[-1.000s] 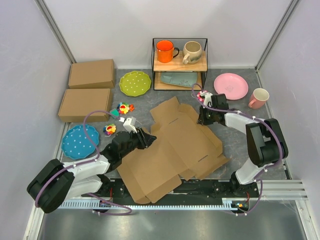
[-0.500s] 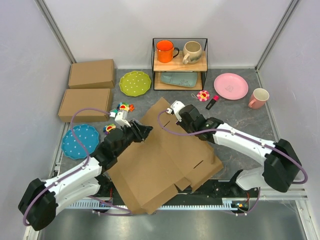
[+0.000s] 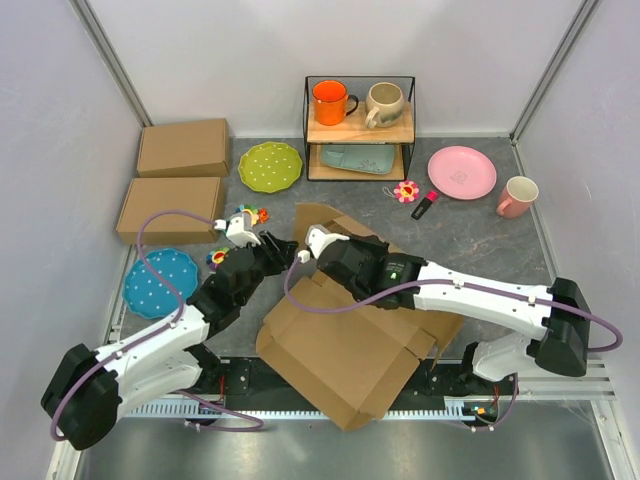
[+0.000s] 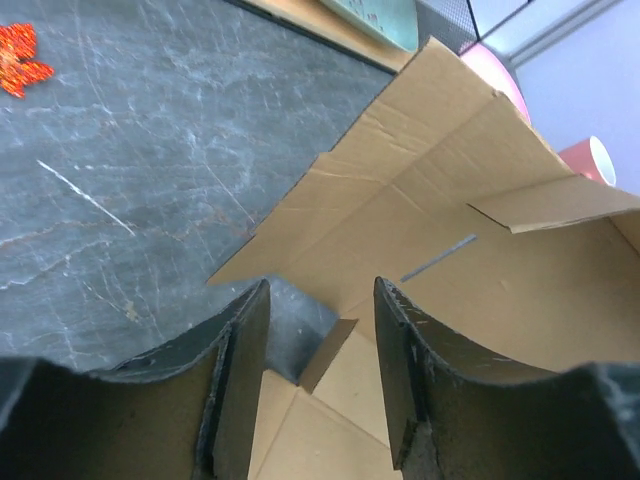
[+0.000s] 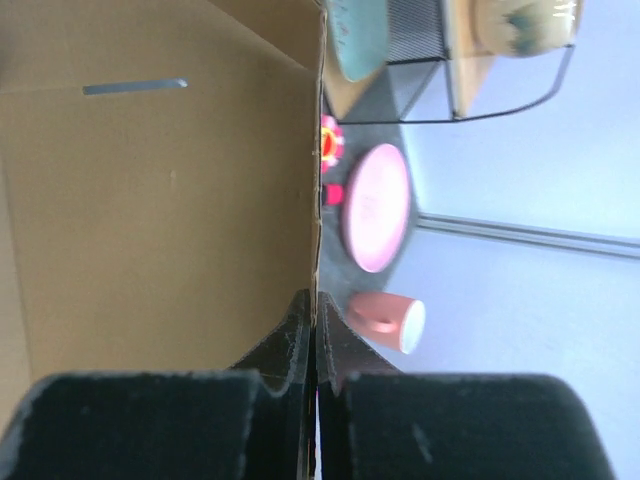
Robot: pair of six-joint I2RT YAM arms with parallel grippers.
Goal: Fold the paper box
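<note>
Right gripper (image 5: pixel 316 305) of mine is clenched on a raised edge of the paper box (image 3: pixel 350 345), and the cardboard runs straight out from between its closed fingers. My left gripper (image 4: pixel 320 292) is released. Its jaws stand apart above the sheet's left side, with only a flap corner and the grey table (image 3: pixel 480 250) showing in the gap. The box lies partly folded in the middle of the table. Its far flap is lifted, and its near corner reaches past the table's near edge over the arm bases. A blue plate (image 3: pixel 160 283) sits to the left. Two closed cardboard boxes (image 3: pixel 183 147) and a green plate (image 3: pixel 270 166) sit at the far left. A wire shelf (image 3: pixel 408 128) at the far side holds an orange mug (image 3: pixel 330 101) and a beige mug (image 3: pixel 385 103). A pink plate (image 3: pixel 461 172) and a pink mug (image 3: pixel 517 196) are at the far right.
</note>
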